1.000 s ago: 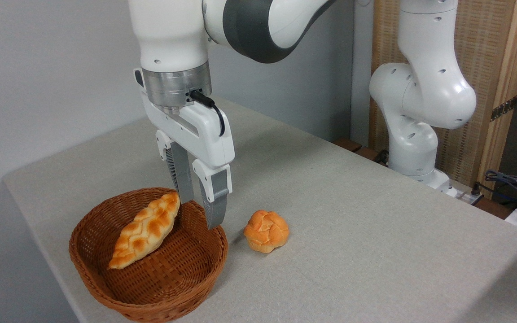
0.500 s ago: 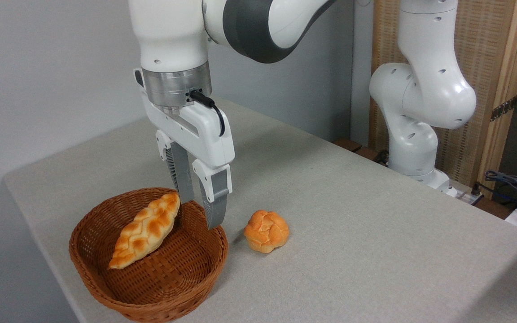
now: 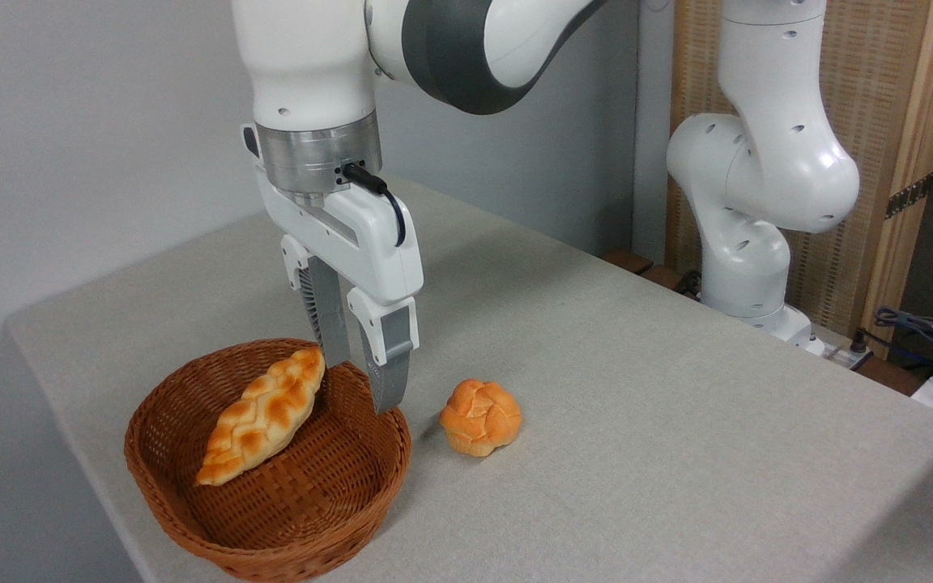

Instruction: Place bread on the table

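Still golden braided bread [image 3: 262, 415], basket-cradled

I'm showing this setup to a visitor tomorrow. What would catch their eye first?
Probably the white arm's end effector hanging over the right side of the brown wicker basket, fingers wide open and empty. Next, the long braided bread lying slantwise inside the basket, and the small round bun on the grey table just right of it.

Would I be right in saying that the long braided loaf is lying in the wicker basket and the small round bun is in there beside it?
Not quite: the fixed camera shows the round bun on the table, just right of the wicker basket, not in it. The braided loaf does lie in the basket.
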Controlling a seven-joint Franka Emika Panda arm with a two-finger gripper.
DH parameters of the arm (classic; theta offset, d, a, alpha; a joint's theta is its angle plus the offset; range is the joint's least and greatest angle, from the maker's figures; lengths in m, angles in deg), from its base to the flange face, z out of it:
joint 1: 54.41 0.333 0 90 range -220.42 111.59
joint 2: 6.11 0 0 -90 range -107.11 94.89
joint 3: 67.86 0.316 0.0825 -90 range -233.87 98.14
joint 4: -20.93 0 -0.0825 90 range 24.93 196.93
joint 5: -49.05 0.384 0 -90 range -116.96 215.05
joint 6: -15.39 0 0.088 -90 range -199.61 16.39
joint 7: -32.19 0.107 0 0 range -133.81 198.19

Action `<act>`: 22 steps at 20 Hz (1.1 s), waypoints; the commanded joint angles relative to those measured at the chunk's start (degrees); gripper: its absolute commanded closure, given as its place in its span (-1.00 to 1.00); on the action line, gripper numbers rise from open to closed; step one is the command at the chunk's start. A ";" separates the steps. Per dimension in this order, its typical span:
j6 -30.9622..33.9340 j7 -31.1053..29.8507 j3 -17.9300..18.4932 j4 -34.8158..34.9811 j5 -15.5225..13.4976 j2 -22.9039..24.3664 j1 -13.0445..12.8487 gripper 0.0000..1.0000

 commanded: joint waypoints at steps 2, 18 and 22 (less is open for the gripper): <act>0.15 -0.99 0.39 0.02 -1.65 0.10 -0.34 -0.86; -11.97 -28.42 -6.98 0.55 -10.70 -9.30 -1.05 -0.99; -15.05 -28.42 -8.92 0.55 -10.35 -11.59 -1.05 -0.99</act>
